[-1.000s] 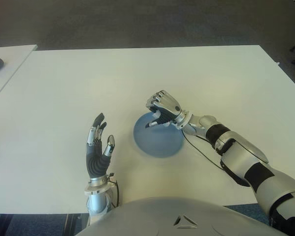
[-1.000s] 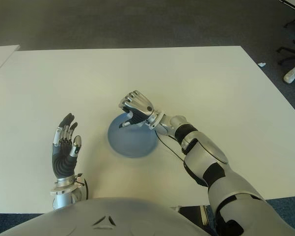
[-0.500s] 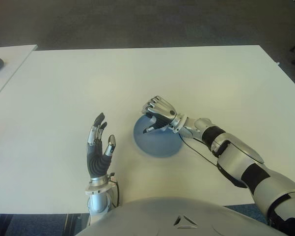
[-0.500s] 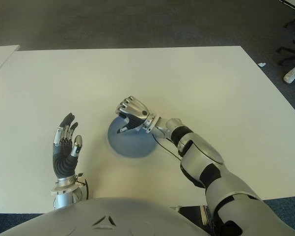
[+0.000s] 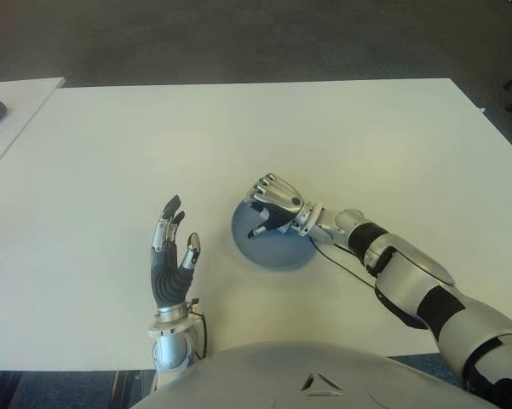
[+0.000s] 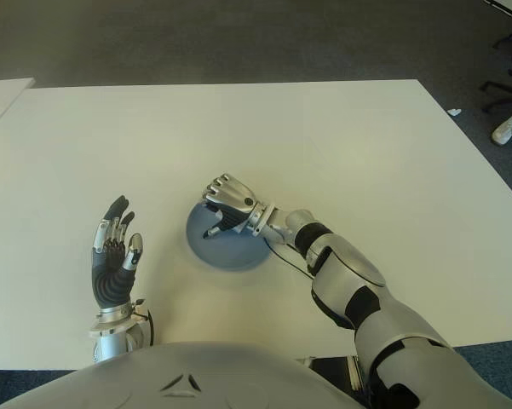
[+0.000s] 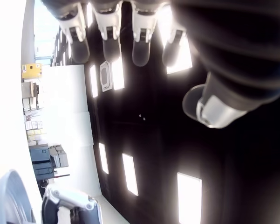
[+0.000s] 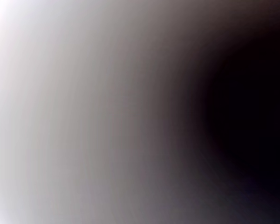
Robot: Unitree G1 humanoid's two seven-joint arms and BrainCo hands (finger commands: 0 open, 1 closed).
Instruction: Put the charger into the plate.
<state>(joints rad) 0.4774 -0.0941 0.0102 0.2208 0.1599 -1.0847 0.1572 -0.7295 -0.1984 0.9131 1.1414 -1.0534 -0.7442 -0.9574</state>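
Left hand is raised near the desk's front edge, fingers spread, empty. Farther in, the right hand, fingers curled, sits over the blue plate; the charger is hidden, presumably inside that grip. Lower first, then release.

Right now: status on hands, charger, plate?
Right hand curled over blue plate; charger not visible, grasp unconfirmed. Left hand open, upright, left of plate. Nothing in the way on table.
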